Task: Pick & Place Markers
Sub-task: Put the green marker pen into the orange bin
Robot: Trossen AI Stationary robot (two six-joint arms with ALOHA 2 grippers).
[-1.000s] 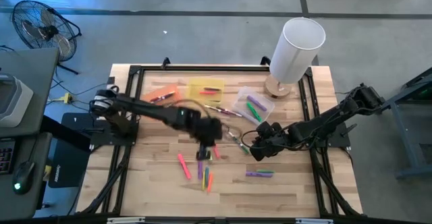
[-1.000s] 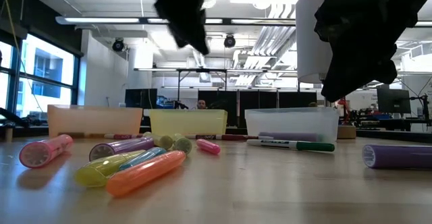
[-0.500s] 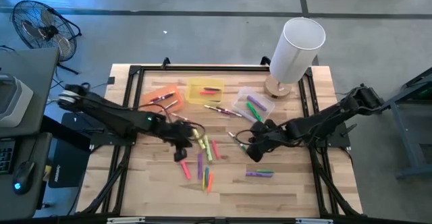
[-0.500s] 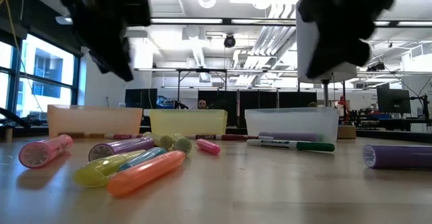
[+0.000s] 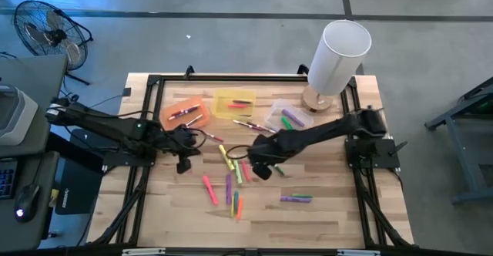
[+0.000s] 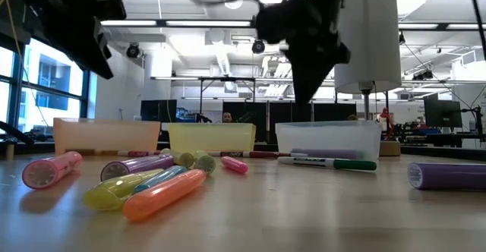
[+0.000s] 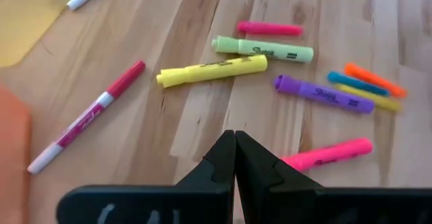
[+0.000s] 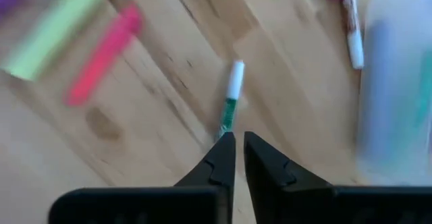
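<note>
1. Left gripper [image 5: 183, 166]: raised above the left half of the table [image 5: 331, 210], just in front of the orange bin [image 5: 171, 117]; fingers [image 7: 219, 163] pressed together, nothing between them.
2. Right gripper [image 5: 262, 169]: raised over the table centre, arm reaching in from the right; in the right wrist view fingers [image 8: 217, 162] all but closed, a thin slit between the tips, empty.
3. Green-and-white pen [image 8: 230, 102]: flat on the wood directly ahead of the right fingertips, not touched.
4. Loose markers [image 5: 231, 180]: scattered between the two grippers and toward the front edge; pink, purple, yellow, orange and green pieces.
5. Yellow marker [image 7: 212, 70] and pale green marker [image 7: 263, 49]: lying ahead of the left fingertips, well apart from them.
6. Pink marker [image 7: 327, 154]: on the table, well below the left gripper's fingers; not touched.
7. Purple marker [image 5: 296, 199]: front right of centre, apart from both grippers.
8. Yellow bin [image 5: 220, 109]: behind centre, holding a red pen.
9. Clear bin [image 5: 276, 116]: behind the right gripper, green and purple markers inside.
10. White cylinder [image 5: 338, 55]: upright at the rear right corner.
</note>
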